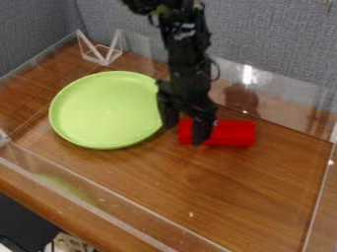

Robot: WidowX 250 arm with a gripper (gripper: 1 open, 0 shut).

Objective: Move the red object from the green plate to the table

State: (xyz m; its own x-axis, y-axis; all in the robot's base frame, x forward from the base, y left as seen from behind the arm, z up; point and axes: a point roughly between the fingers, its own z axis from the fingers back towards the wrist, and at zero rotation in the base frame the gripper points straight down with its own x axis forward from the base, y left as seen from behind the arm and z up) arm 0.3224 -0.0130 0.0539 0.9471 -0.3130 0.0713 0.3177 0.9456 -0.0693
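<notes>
The red object (234, 133) lies flat on the table (198, 202), just right of the green plate (102, 108) and off its rim. The plate holds nothing. My gripper (194, 132) points straight down between plate and block, close against the block's left end. Its dark fingers (183, 129) stand apart and hold nothing, so the gripper is open. The arm rises from there toward the top of the view and hides a bit of the block's left end.
Clear acrylic walls (158, 226) edge the tabletop on all sides. A small white wire frame (99, 46) stands in the back left corner behind the plate. Bare wood shows in front of and to the right of the block.
</notes>
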